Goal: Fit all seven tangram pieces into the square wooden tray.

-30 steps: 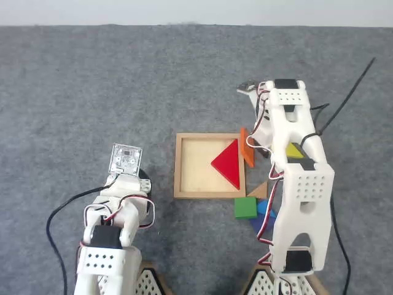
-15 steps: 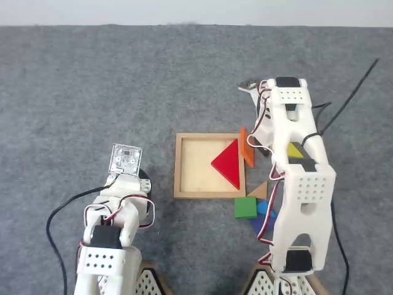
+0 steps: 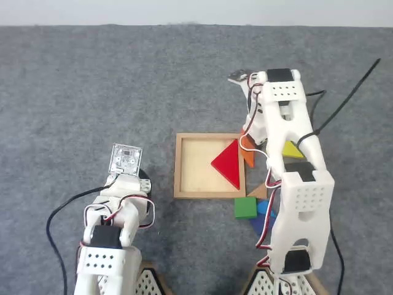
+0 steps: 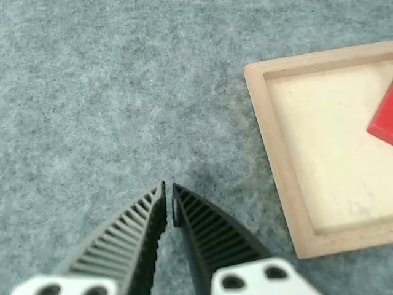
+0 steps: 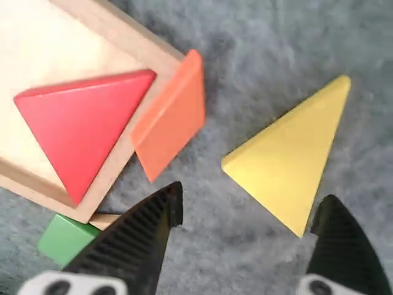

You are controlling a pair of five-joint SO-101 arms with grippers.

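**Square wooden tray** (image 3: 178, 166) — lying flat on the grey felt (image 3: 92, 80) at mid-table, ahead of and between the two arms. Showing bare wood floor across its left and middle portions.

**Red triangle** (image 3: 228, 163) — sitting inside the tray, long edge running along the right wall, apex pointing toward the tray's middle.

**Orange piece** (image 5: 172, 117) — lying outside the tray, one long edge pressing against the outer face of the right rim. Touching or slightly overlapping that rim: impossible to tell which.

**Yellow triangle** (image 5: 288, 160) — lying on the felt to the right of the tray, apart from the orange piece, with a strip of felt showing between the two.

**Green square** (image 3: 245, 208) and **tan triangle** (image 3: 260, 191) — clustering just off the tray's near right corner, close against each other. **Blue piece** (image 3: 265, 208) lying just beside the green square, partly covered by the right arm.

**Right gripper** (image 5: 252, 200) — hovering over the felt beside the tray's right rim, jaws spread wide and grasping nothing. Straddling one corner of the yellow triangle, with the orange piece lying just outside one finger.

**Left gripper** (image 4: 169, 200) — hanging low over the felt off the tray's left side, jaws pressed together on nothing, with a band of felt showing between tips and rim.
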